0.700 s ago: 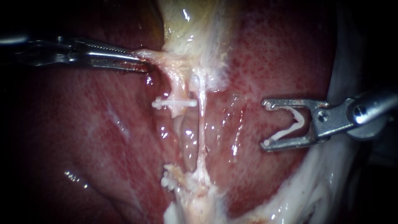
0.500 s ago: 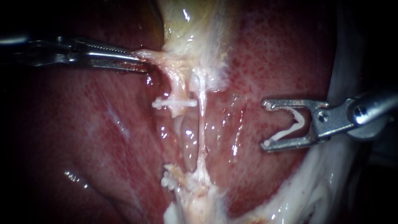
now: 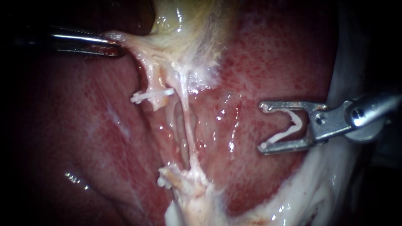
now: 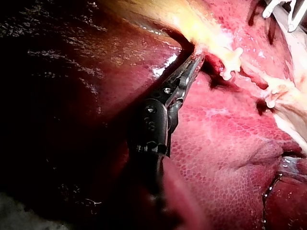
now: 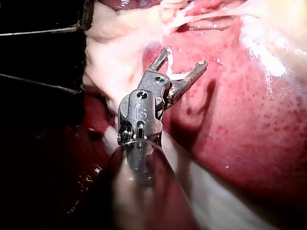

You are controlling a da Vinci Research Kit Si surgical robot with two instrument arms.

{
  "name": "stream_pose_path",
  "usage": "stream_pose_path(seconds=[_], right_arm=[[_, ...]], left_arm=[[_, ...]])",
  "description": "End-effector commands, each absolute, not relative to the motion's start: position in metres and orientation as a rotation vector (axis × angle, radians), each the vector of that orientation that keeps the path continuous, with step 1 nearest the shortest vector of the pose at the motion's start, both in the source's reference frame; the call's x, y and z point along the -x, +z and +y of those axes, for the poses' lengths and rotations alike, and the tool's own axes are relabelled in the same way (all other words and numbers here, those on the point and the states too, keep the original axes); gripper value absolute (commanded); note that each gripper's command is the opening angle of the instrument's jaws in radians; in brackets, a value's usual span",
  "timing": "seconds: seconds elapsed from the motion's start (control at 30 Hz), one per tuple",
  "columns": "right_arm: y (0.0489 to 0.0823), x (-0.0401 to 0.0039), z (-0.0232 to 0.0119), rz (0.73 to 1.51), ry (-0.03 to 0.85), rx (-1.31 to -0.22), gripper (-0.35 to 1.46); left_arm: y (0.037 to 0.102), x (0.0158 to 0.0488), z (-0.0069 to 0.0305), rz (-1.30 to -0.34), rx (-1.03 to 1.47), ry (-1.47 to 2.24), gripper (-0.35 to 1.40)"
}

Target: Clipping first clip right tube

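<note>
Tension from my left instrument point(image 3: 113, 45), jaws pinching pale tissue point(image 3: 127, 39) below the gallbladder point(image 3: 184, 25), stretches the right tube point(image 3: 188, 123) into a thin wet strand beside the clipped left tube point(image 3: 150, 75). It looks soft, slippery and easily torn; its bare middle seems the place to enclose. My right instrument point(image 3: 264, 125) hangs well apart, jaws spread yet cradling a loaded clip point(image 3: 283, 134); the tube's far side is hidden.
</note>
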State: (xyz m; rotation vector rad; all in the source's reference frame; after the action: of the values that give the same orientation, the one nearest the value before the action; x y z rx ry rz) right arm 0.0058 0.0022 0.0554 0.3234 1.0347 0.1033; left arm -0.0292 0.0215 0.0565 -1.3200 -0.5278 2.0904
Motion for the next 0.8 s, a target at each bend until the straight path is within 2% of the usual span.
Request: stream_pose_path(seconds=[0.03,0.43,0.67,0.8], right_arm=[[0.0555,-0.0063,0.0020,1.041,0.124,-0.338,0.50],[0.0585,-0.0129,-0.0008,1.066,0.235,-0.455,0.50],[0.0612,-0.0152,-0.0019,1.073,0.303,-0.524,0.49],[0.0625,-0.0163,-0.0019,1.105,0.352,-0.578,0.49]], left_arm=[[0.0566,0.0293,0.0215,-0.525,1.321,2.091,-0.35],[0.0566,0.0295,0.0215,-0.525,1.320,2.091,-0.35],[0.0566,0.0295,0.0216,-0.524,1.320,2.090,-0.35],[0.0567,0.0296,0.0216,-0.524,1.320,2.090,-0.35]])
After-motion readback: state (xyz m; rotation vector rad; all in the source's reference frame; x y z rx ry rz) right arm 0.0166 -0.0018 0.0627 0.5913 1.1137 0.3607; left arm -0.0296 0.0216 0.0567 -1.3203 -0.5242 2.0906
